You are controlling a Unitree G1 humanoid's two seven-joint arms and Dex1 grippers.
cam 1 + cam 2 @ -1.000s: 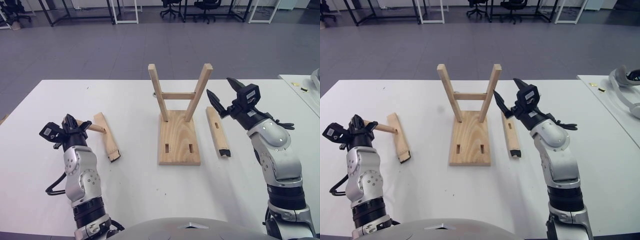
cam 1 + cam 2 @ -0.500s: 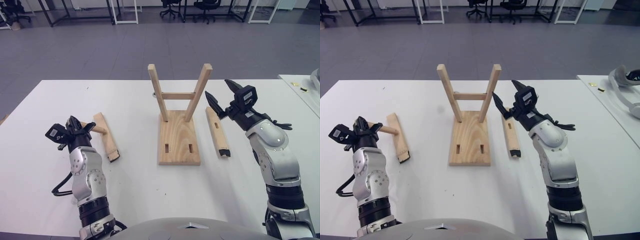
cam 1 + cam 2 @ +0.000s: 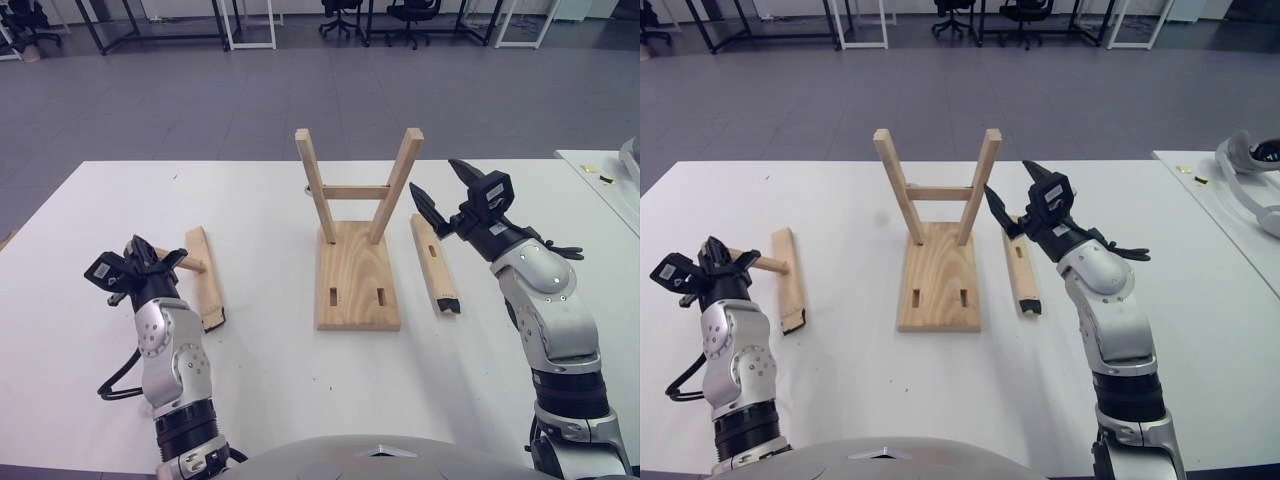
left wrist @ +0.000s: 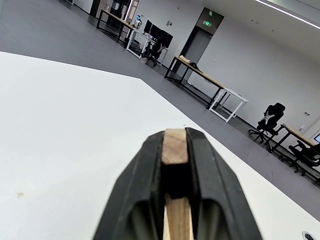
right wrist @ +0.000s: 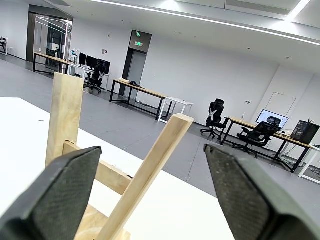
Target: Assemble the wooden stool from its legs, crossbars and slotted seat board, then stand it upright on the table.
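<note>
The white table [image 3: 270, 370] carries seat board [image 3: 358, 288], left leg [image 3: 206, 282] and right leg [image 3: 435, 262].

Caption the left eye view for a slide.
Left gripper shut on a crossbar joined to a loose leg; open right gripper beside the half-built stool, another leg lying by it.

This is a large open-plan office or lab hall. Beyond the white table [image 3: 270, 210] stretches a wide grey floor [image 3: 200, 100], with black-framed desks [image 5: 142, 91] and wheeled office chairs [image 5: 216, 112] towards the far wall. Farther back are a monitor [image 5: 272, 119], a doorway [image 5: 131, 65] under a green sign [image 5: 137, 35], and long ceiling strip lights [image 5: 200, 20].
</note>
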